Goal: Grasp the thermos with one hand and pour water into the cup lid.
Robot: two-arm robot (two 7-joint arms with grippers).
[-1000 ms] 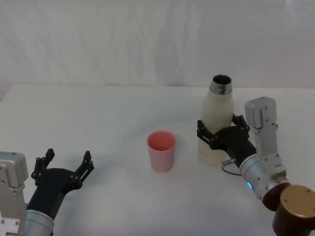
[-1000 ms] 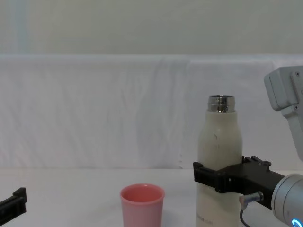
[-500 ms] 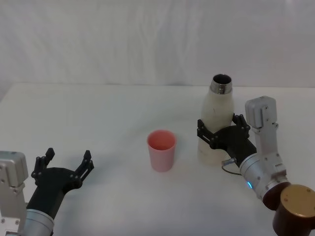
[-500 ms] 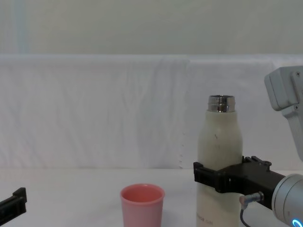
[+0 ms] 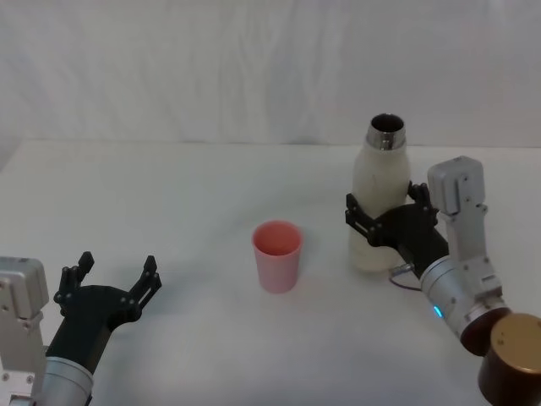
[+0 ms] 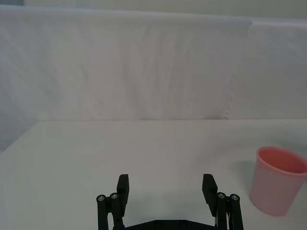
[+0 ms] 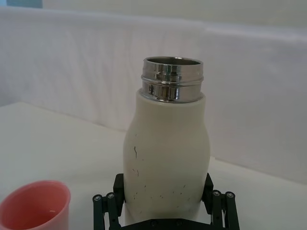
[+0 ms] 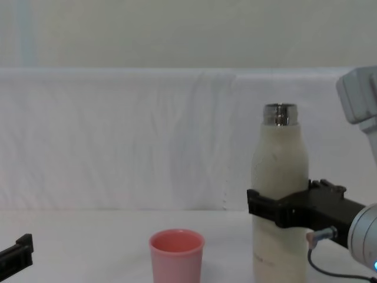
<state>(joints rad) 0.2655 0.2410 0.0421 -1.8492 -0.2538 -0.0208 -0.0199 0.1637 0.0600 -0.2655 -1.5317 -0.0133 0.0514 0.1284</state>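
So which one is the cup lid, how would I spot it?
Look at the white table. Near its middle, between the two grippers, stands the cup lid, left of the tall cream thermos held by the right gripper. It's the small, pink, open-topped thing, far shorter than the thermos.

The head camera looks down on the table (image 5: 194, 186); the chest one sits low, side-on. Both share the cup (image 5: 276, 256) and bottle (image 5: 378, 199) (each wrist camera peers close over its own fingers).
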